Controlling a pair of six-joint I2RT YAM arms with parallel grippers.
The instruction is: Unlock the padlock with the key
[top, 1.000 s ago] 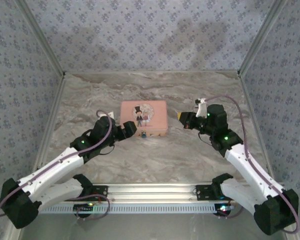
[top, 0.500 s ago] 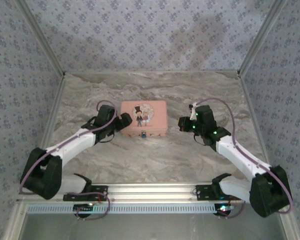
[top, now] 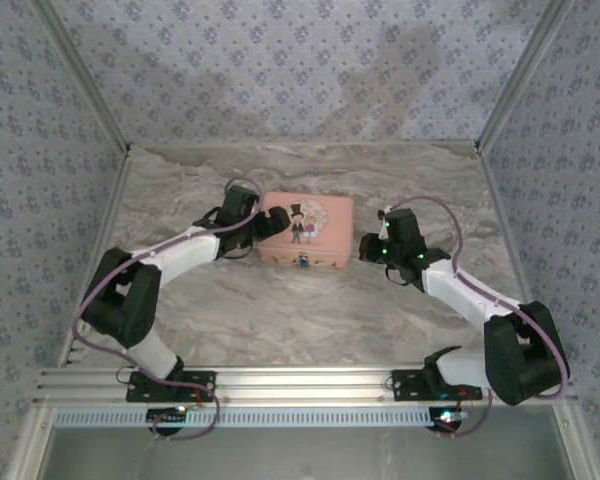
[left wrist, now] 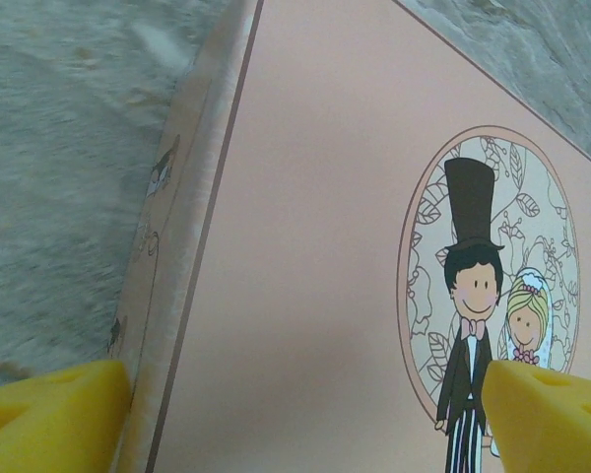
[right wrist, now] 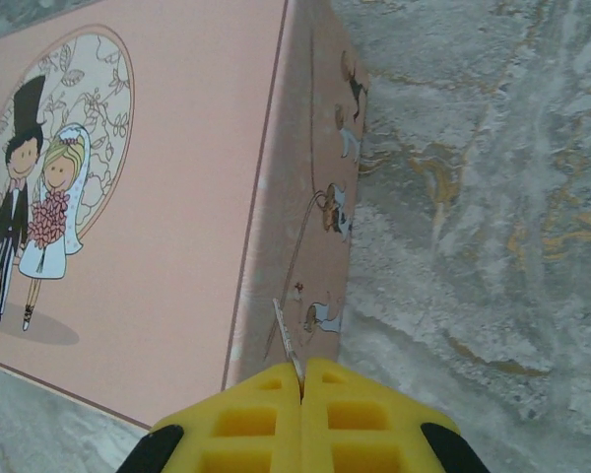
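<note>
The padlock (top: 306,264) is a tiny blue piece at the front clasp of the pink box (top: 325,238), in the middle of the marble counter (top: 280,320). The right fingers (right wrist: 256,419) are pressed together on the key (right wrist: 288,343), a thin silvery sliver, just beside the box's right wall. The left fingers (left wrist: 49,419) stand wide over the box's left edge.

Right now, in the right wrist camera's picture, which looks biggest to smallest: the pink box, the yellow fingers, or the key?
1. pink box, by far the largest.
2. yellow fingers, cut off by the frame and nearest the camera, so their rank is less sure.
3. key, a thin sliver pinched between the fingers.
</note>
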